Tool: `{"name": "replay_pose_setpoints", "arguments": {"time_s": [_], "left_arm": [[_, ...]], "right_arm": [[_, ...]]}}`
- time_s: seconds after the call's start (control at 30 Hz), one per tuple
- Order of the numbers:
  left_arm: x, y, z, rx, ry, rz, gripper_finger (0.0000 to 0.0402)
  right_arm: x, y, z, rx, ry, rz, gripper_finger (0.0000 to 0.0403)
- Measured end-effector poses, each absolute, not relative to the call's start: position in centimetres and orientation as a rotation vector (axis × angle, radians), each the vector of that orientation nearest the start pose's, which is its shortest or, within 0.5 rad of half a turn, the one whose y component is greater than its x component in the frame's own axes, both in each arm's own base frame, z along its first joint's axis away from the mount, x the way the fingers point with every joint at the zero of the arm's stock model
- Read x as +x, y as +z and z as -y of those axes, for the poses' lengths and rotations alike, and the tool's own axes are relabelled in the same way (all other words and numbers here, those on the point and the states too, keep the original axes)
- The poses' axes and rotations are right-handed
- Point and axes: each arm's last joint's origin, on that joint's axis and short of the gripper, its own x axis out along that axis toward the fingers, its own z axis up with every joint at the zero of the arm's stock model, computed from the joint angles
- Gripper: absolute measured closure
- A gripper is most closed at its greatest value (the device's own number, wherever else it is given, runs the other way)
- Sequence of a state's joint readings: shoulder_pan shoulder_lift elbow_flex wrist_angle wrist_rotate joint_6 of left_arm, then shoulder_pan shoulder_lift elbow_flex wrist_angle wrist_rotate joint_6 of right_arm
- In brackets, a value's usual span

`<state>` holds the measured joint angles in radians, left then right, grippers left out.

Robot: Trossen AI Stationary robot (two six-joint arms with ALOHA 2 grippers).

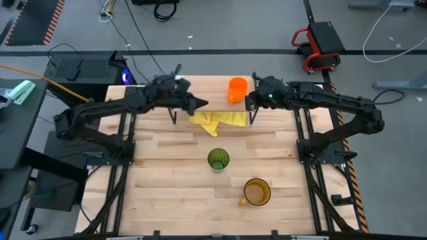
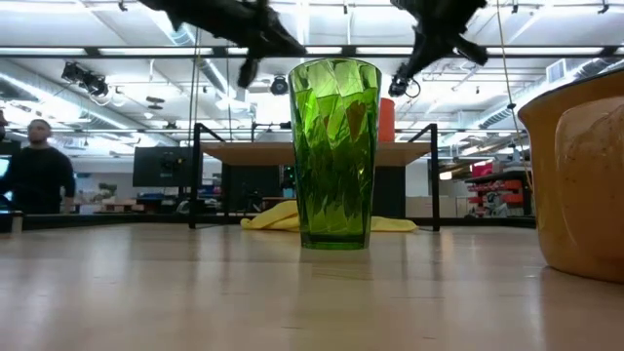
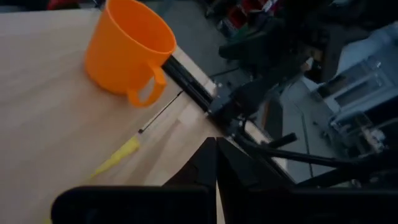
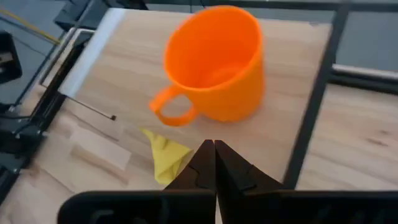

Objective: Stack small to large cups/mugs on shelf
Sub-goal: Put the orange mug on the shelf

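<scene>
Orange mug (image 1: 237, 89) already sits upright on the shelf (image 1: 200, 89), near its right end. Amber mug (image 1: 256, 192) & green tumbler (image 1: 218, 159) wait on the counter (image 1: 167, 180). Both hands hover by the shelf, left hand (image 1: 200, 104) & right hand (image 1: 249, 101) clenched, empty. Next: amber mug; open wide, grip its rim, keep it level.

A bright orange mug (image 1: 237, 89) sat beside a yellow cloth (image 1: 217, 121); a faceted dark green tumbler (image 1: 218, 159) and a translucent amber mug (image 1: 256, 192) stood on the pale, light-wood tabletop (image 1: 167, 180), between black arms.
</scene>
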<state>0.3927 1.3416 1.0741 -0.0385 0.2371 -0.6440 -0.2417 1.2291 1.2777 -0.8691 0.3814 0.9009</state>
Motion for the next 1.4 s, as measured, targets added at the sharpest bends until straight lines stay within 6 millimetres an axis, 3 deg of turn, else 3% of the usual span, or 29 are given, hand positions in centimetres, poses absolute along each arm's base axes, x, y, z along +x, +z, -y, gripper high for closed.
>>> {"name": "replay_pose_setpoints", "arguments": {"time_s": [0.17, 0.3, 0.6, 0.97, 1.4], "left_arm": [[31.1, 32.2, -14.0, -0.732, 0.285, -0.254, 0.0387], [33.1, 30.7, -16.1, -0.816, 0.285, -0.297, 0.0375], [36.7, 29.4, -16.8, -0.848, 0.241, -0.337, 0.0392], [36.7, 29.1, -17.7, -0.835, 0.270, -0.377, 0.0377], [36.5, 28.8, -17.6, -0.826, 0.283, -0.412, 0.0387]], "right_arm": [[22.4, 33.1, 8.6, 0.767, -0.942, -0.502, 0.0402], [22.4, 32.4, 10.6, 0.765, -0.919, -0.472, 0.0402], [21.6, 32.3, 13.1, 0.713, -0.889, -0.503, 0.0402], [22.4, 31.5, 13.9, 0.745, -0.872, -0.513, 0.0403], [23.9, 30.5, 14.4, 0.745, -0.859, -0.519, 0.0403]]}}
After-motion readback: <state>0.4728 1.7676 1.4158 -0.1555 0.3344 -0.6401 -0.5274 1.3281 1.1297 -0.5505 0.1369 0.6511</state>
